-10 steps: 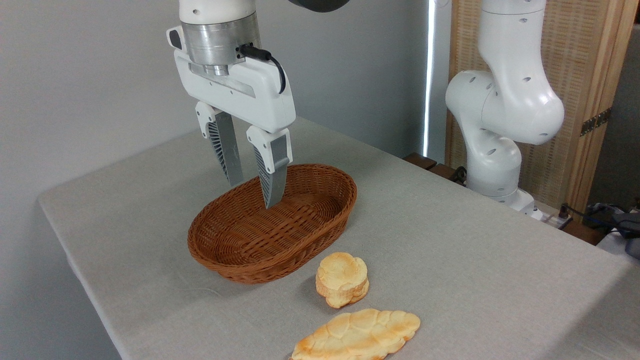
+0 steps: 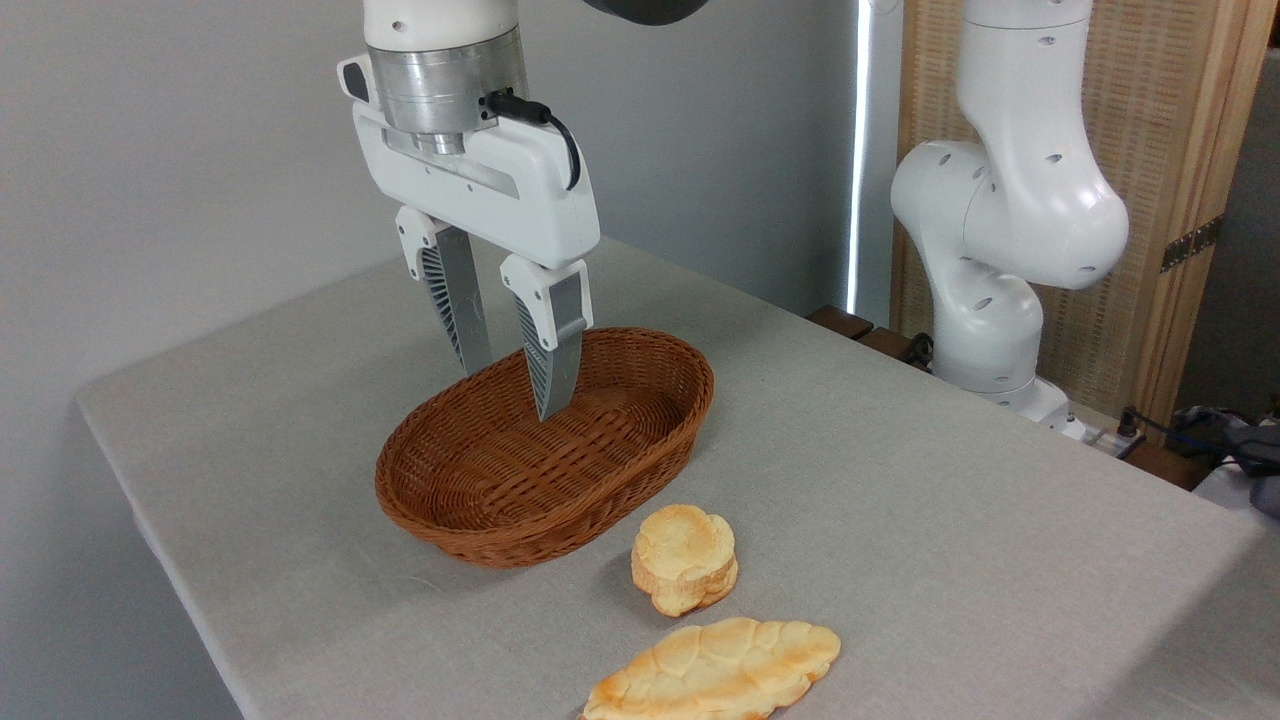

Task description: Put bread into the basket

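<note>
Gripper [image 2: 510, 392] hangs over the wicker basket [image 2: 600, 480], fingers parted and holding nothing — tips well above the rim. Below and to its right on the desk [image 2: 900, 480] sits the round bun [image 2: 686, 558], just beside the basket — the long flat bread [image 2: 715, 670] lies nearer the front edge.

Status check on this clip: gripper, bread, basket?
Gripper open, empty, above basket. Bread on table beside basket, untouched. Long flat bread nearby, path clear.

Grey wall [image 2: 180, 150], woven wood-framed screen [image 2: 1180, 150], bright gap.
</note>
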You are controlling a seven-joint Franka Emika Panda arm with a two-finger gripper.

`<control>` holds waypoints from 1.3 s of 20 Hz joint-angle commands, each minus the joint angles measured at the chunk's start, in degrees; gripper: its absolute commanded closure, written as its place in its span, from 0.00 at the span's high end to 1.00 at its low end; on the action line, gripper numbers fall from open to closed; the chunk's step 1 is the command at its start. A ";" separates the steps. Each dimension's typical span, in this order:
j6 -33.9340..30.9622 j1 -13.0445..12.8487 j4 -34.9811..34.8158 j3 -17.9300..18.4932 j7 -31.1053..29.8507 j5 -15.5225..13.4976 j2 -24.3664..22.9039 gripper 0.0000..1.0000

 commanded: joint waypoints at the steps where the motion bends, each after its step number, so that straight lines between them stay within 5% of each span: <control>1: -2.06 -0.35 -0.33 0.65 1.30 -0.83 -0.89 1.00; 4: -1.71 -0.35 -2.34 0.48 4.09 -0.74 -2.03 1.00; 7: -1.70 -0.17 -6.30 0.74 16.12 -0.74 -4.75 1.00; 12: -1.18 -0.08 -7.19 1.27 26.16 -0.65 -5.11 1.00; 18: -0.65 1.06 -10.79 1.35 39.26 3.30 -5.02 1.00; 26: 11.99 0.97 -21.24 0.48 51.29 8.04 -5.29 1.00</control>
